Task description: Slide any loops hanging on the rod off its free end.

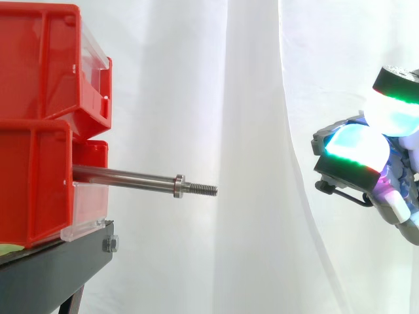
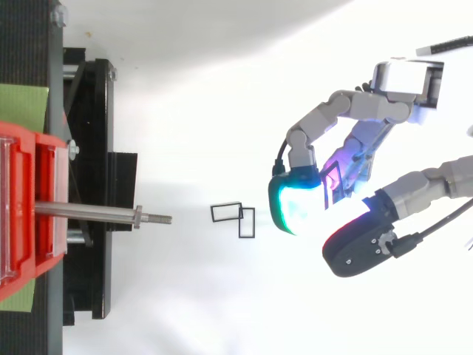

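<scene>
Top view shows two loops [image 2: 226, 212] lying beyond the rod [image 2: 89, 212]; hand [image 2: 384, 111] grip unclear.

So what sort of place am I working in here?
Probably a robot test rig, not a home: a white curtain backdrop, stacked red plastic bins on a black metal stand, and a steel rod jutting out.

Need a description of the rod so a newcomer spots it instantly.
Start at the stacked red bins on the black stand. A metal rod sticks out level from the lower bin, pointing toward the robot hand. It is the only bare silver bar there, ending in a collar and a short threaded tip, with nothing hanging on it.
</scene>
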Available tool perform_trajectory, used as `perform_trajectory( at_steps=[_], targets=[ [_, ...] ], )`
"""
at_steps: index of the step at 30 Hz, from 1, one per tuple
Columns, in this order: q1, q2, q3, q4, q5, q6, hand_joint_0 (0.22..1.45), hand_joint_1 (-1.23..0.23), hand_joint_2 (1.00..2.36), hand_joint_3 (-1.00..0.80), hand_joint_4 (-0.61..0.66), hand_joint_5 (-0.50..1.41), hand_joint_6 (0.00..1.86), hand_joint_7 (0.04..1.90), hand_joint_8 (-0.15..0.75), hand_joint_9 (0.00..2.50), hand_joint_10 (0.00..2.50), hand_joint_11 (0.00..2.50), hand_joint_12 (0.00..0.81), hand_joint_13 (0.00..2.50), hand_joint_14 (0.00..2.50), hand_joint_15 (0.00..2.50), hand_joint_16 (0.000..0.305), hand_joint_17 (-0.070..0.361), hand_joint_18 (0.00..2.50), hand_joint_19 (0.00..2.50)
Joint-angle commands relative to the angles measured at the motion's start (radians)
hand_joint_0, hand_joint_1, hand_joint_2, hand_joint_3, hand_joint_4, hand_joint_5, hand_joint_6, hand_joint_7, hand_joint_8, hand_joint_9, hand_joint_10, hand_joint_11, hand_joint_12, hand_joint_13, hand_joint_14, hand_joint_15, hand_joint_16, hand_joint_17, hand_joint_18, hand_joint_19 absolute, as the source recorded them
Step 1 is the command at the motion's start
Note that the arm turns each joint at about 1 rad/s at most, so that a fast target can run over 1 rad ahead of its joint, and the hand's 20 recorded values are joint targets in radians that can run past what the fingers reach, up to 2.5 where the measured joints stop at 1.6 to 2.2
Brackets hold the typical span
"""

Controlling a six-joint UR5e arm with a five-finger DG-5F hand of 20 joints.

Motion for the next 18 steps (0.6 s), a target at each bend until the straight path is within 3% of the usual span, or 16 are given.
perform_trajectory(
  at_steps=[1, 18],
  targets=[
    [-0.001, 0.000, 0.000, 0.000, 0.000, 0.001, 0.70, -0.75, 1.01, -0.43, -0.15, -0.18, 0.92, 1.16, 0.278, 0.98, 0.01, 0.44, 0.280, 1.07, 0.01, 0.34, 0.042, 0.095, 1.05, 0.49],
    [-0.001, 0.001, 0.000, 0.000, 0.000, 0.001, 0.69, -0.75, 1.01, -0.41, -0.13, -0.18, 0.92, 1.16, 0.290, 1.01, 0.01, 0.46, 0.295, 1.07, 0.01, 0.34, 0.044, 0.099, 1.06, 0.48]
  ],
)
